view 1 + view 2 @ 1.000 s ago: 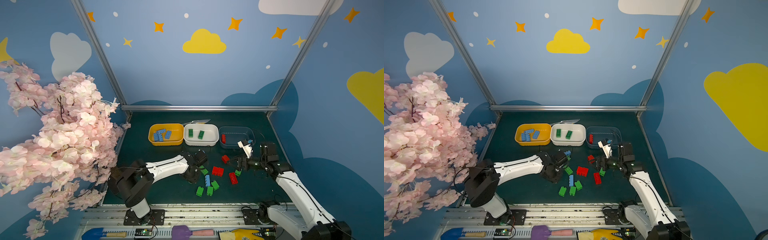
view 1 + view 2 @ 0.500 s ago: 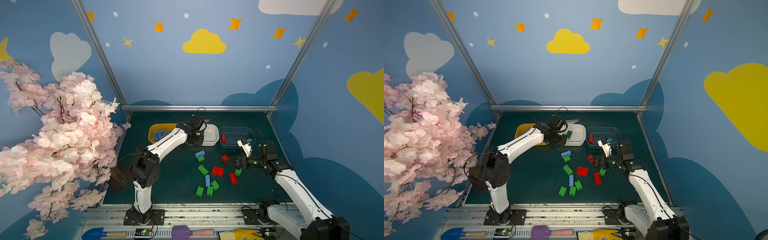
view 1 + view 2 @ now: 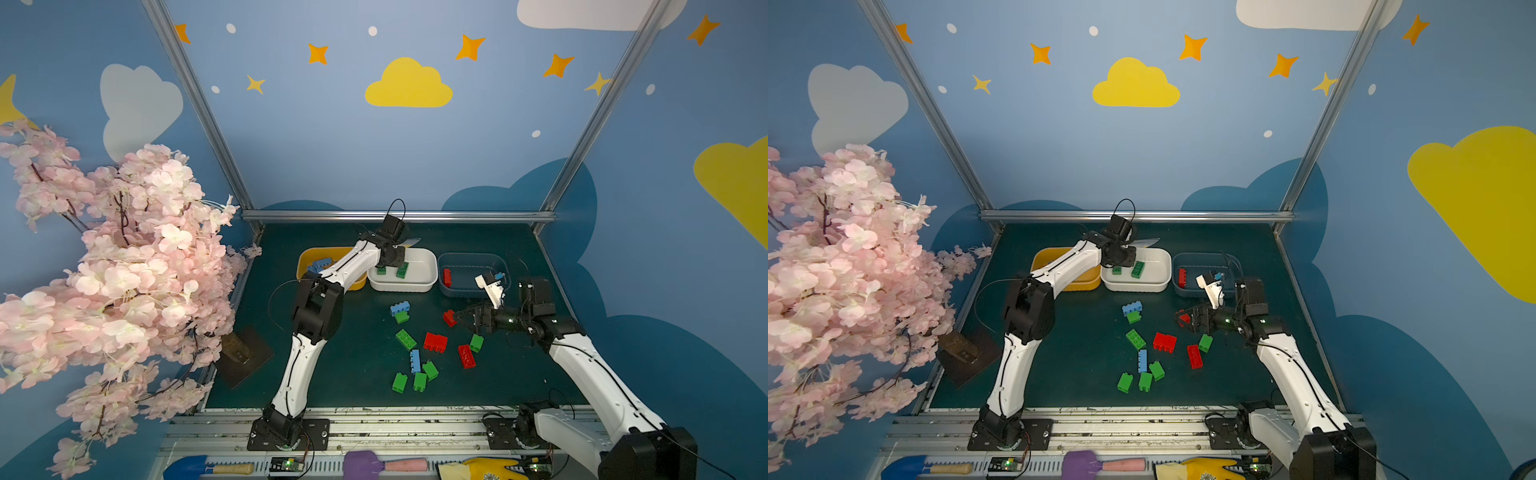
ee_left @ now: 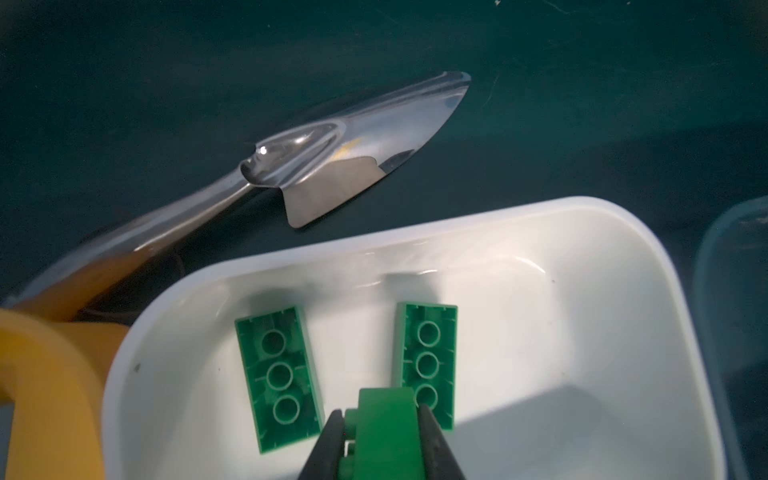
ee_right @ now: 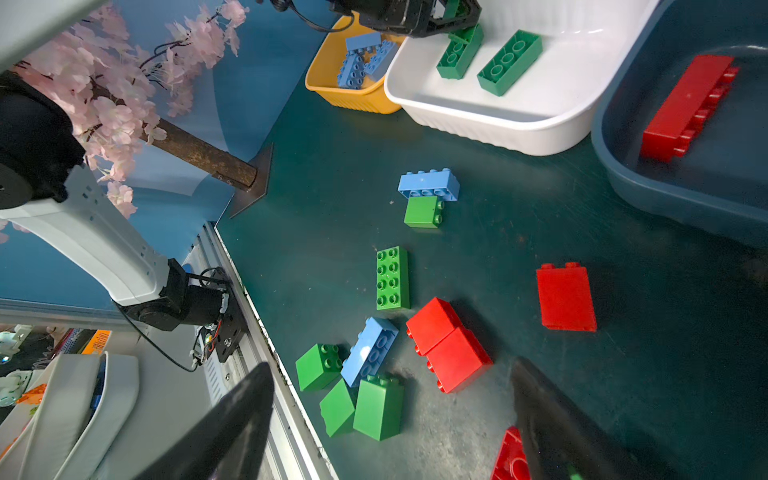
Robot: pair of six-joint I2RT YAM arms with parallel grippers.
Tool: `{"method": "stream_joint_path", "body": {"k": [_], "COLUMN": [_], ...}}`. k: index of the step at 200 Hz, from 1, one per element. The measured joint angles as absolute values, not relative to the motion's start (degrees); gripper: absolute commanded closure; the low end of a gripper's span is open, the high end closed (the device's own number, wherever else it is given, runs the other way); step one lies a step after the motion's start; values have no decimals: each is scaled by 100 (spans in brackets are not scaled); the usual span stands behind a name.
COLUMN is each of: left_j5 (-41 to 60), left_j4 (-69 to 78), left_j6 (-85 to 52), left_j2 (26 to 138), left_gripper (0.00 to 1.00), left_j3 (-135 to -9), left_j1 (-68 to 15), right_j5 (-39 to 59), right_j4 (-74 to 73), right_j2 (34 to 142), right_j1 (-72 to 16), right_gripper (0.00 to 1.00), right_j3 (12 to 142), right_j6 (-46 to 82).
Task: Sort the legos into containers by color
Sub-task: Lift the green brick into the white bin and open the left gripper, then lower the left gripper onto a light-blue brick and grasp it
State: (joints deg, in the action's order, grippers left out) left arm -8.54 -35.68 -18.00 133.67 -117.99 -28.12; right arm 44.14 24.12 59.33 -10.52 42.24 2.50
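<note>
My left gripper (image 4: pixel 380 415) is shut on a short green lego (image 4: pixel 384 440) above the white container (image 3: pixel 428 280), where two long green legos (image 4: pixel 278 365) lie. The yellow container (image 3: pixel 305 262) holds blue legos (image 5: pixel 361 58). One red lego (image 5: pixel 685 108) lies in the blue-grey container (image 3: pixel 471 258). My right gripper (image 3: pixel 461 320) hangs open low over the mat, right beside a red lego (image 3: pixel 449 318). Loose green (image 3: pixel 405 338), red (image 3: pixel 435 342) and blue legos (image 3: pixel 414 360) are scattered mid-table.
A metal scoop (image 4: pixel 332 153) lies on the mat behind the white container. A pink blossom tree (image 3: pixel 104 270) with a dark base plate (image 3: pixel 245 357) fills the left side. Frame rails and walls close in the table.
My left arm has swung from the loose legos on the mat up and back to the white container, carrying the green lego. The right arm has stayed in place.
</note>
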Motion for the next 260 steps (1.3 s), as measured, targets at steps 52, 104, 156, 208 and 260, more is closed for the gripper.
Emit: {"method": "stream_joint_path", "body": {"k": [52,104,156,208,260], "left_j5": [-947,-587,23,749,558], "left_j4": [-3927,-4327,-4233,-4110,-3957], "left_j6": [-1680,-1559,-1149,178,1232], "left_j2": [13751,12602,10774,10453,10910], "left_gripper": [38,31,32,34,40], "left_j3": [-12398,-11511,-9620,-8534,-8530], "left_j1": [-2779,-2860,-3301,-3470,-3538], "right_j5": [4407,4414,4423,4456,4456], "right_j4": [2418,2423,2425,2434,2484], "right_j2": [5942,5951,5940,5800,5708], "right_j1": [-1015,-985,-982,-982,-982], "right_gripper": [12,12,12,12,12], "right_j3": [4224,4224,4224,4222,4222], "right_j6": [231,226,224,213,211]}}
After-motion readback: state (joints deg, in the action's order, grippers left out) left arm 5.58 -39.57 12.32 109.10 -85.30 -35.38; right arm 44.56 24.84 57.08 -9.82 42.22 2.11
